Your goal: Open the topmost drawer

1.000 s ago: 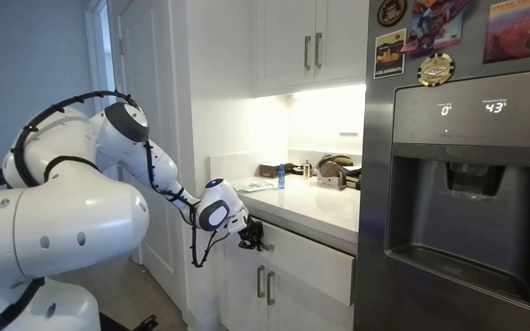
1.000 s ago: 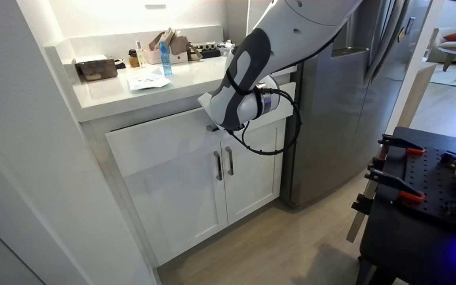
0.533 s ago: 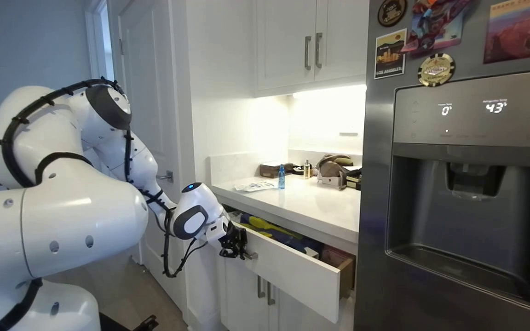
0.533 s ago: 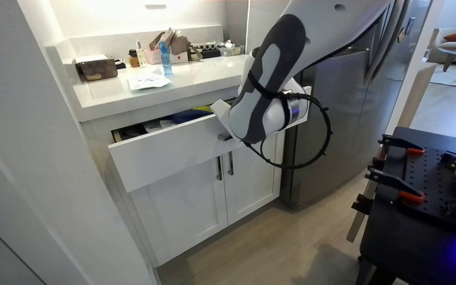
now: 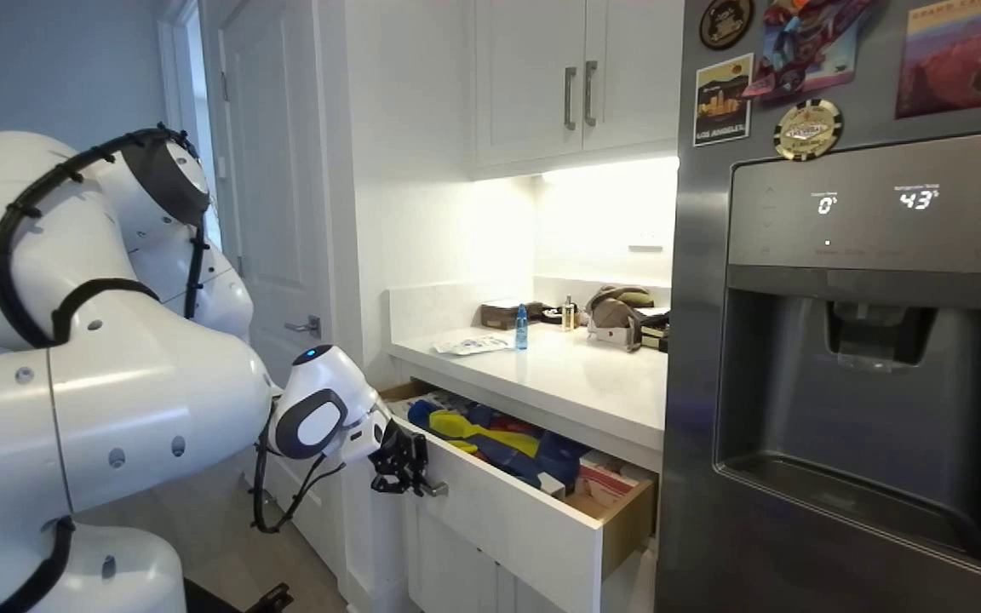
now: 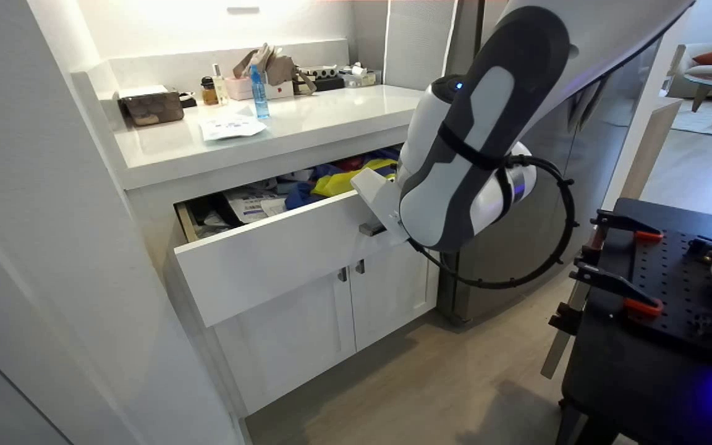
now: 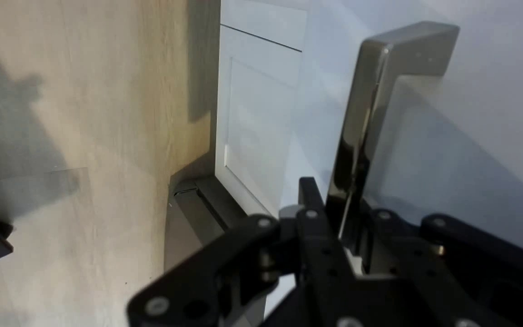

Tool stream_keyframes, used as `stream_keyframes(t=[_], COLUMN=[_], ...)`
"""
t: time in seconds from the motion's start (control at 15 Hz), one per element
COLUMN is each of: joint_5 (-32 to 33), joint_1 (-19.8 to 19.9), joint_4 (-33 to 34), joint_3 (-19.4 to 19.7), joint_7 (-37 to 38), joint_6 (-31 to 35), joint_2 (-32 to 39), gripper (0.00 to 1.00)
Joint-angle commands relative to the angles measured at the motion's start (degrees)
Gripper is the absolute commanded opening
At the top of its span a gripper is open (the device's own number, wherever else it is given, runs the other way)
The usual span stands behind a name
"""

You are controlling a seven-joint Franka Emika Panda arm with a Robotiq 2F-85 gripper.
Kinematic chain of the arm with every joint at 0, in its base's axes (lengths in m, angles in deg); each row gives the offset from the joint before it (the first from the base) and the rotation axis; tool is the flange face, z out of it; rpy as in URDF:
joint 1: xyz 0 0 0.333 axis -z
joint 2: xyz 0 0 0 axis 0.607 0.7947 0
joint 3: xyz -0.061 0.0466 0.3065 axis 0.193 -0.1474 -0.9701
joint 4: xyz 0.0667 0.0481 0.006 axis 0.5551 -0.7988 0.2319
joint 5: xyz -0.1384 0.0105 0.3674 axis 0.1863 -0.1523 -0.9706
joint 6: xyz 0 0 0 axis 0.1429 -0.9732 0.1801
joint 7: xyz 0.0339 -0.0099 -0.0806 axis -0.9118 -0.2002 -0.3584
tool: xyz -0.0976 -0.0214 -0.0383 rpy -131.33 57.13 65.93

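Observation:
The topmost drawer [image 5: 507, 519] is pulled well out from under the counter, and its white front also shows in an exterior view [image 6: 282, 266]. Yellow and blue packets [image 5: 490, 434] and other packets show inside. Its silver bar handle [image 7: 370, 104] runs down between my black fingers in the wrist view, and its end shows in both exterior views [image 5: 436, 489] [image 6: 372, 229]. My gripper [image 7: 339, 202] is closed around one part of the handle, in front of the drawer front. In an exterior view the arm's wrist [image 6: 436, 204] hides the fingers.
White cabinet doors [image 6: 393, 290] with vertical handles are below the drawer. The counter [image 5: 576, 383] above holds a blue bottle [image 5: 521, 328], a white packet [image 6: 232, 127] and bags. A steel fridge [image 5: 699, 358] stands beside the drawer. A black table [image 6: 640, 395] with clamps stands across the floor.
The drawer has slid from nearly shut to far out, and its contents have come into view. My gripper has moved back from the cabinet together with the handle.

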Motion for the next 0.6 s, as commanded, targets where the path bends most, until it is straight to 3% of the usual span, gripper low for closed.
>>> stream_keyframes(t=[0.0, 0.53], joint_5=[2.9, 6.4], joint_1=[-0.2, 2.9], joint_4=[-5.9, -7.7], joint_3=[0.1, -3.0], joint_7=[-5.2, -3.9], joint_6=[-1.6, 0.1], joint_2=[11.2, 14.9], gripper=[0.04, 0.04])
